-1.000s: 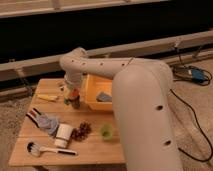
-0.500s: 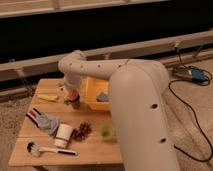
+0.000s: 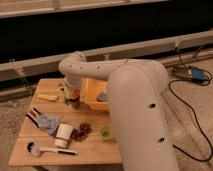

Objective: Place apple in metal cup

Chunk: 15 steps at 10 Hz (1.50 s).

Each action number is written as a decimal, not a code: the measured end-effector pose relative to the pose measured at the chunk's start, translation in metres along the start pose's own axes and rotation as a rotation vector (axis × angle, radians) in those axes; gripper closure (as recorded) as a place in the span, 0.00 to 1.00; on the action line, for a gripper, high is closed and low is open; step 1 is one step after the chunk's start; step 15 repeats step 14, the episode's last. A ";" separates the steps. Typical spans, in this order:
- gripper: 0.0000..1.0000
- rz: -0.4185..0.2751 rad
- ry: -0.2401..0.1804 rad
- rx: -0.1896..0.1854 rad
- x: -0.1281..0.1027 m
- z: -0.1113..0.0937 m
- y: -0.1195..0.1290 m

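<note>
My gripper (image 3: 73, 95) hangs from the arm at the back left of the wooden table (image 3: 95, 150). It is open around the apple (image 3: 74, 93), a small reddish-orange fruit that shows between the fingers. The metal cup (image 3: 75, 104), short and dark, stands right below the apple, partly hidden by the gripper. I cannot tell whether the apple touches the cup's rim.
A yellow bin (image 3: 94, 96) stands just right of the gripper. A white cup (image 3: 64, 135), a dark grape cluster (image 3: 81, 131) and a small green cup (image 3: 105, 132) stand in front. A glove (image 3: 44, 122), a ladle (image 3: 47, 149) and a yellow item (image 3: 47, 97) lie on the left.
The arm has shifted slightly, and the gripper stays over the metal cup with its fingers now open.
</note>
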 end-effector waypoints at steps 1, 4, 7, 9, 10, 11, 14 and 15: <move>0.20 0.004 -0.004 0.004 0.000 -0.001 -0.002; 0.20 0.008 -0.018 0.008 -0.001 -0.003 -0.005; 0.20 0.003 -0.060 0.006 -0.010 -0.018 -0.004; 0.20 0.001 -0.092 -0.012 -0.018 -0.036 -0.005; 0.20 -0.001 -0.109 -0.030 -0.021 -0.044 -0.005; 0.20 -0.004 -0.129 -0.050 -0.024 -0.050 -0.004; 0.20 -0.007 -0.144 -0.063 -0.026 -0.054 -0.003; 0.20 -0.007 -0.144 -0.063 -0.026 -0.054 -0.003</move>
